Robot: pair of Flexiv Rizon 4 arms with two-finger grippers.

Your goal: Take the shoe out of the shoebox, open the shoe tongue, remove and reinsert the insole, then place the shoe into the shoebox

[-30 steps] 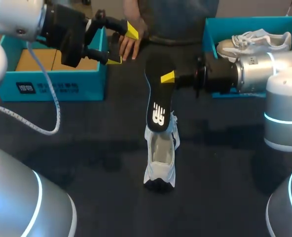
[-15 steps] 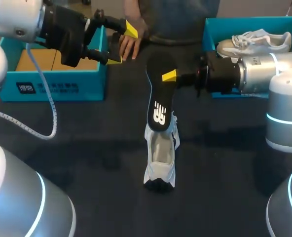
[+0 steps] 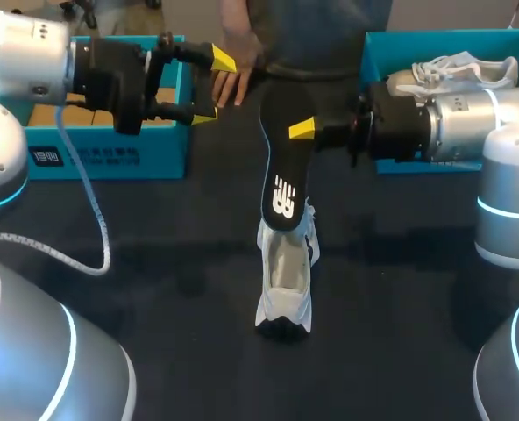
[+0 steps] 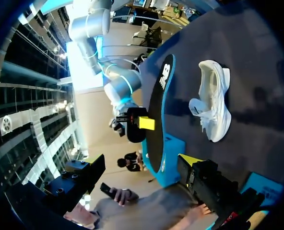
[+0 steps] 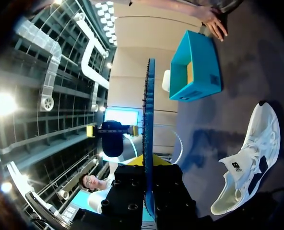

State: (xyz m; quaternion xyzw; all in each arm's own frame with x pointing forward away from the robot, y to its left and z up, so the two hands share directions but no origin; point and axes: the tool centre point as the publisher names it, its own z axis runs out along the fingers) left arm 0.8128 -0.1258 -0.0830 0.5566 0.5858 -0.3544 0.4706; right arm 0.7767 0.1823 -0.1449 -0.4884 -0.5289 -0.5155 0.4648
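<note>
A white shoe (image 3: pixel 283 285) lies on the dark table's middle, its opening facing up. My right gripper (image 3: pixel 302 130) is shut on one long edge of a black insole (image 3: pixel 281 175), held above the table. The insole's lower end hangs well above the shoe, clear of it. In the right wrist view the insole (image 5: pixel 148 115) stands edge-on in that gripper (image 5: pixel 149 168), with the shoe (image 5: pixel 250 158) beside it. My left gripper (image 3: pixel 210 88) hangs open by the left teal shoebox (image 3: pixel 110 158), holding nothing. The left wrist view shows the insole (image 4: pixel 156 120) and shoe (image 4: pixel 213 105) ahead of it.
A second teal shoebox (image 3: pixel 391 48) at the back right holds another white shoe (image 3: pixel 457 72). A person's hand (image 3: pixel 229 83) rests at the table's far edge, close to my left gripper. Bare table lies on both sides of the shoe.
My left arm has swung a little, its open gripper dropping slightly beside the box corner. The right gripper has edged up with the insole. The shoe has not moved.
</note>
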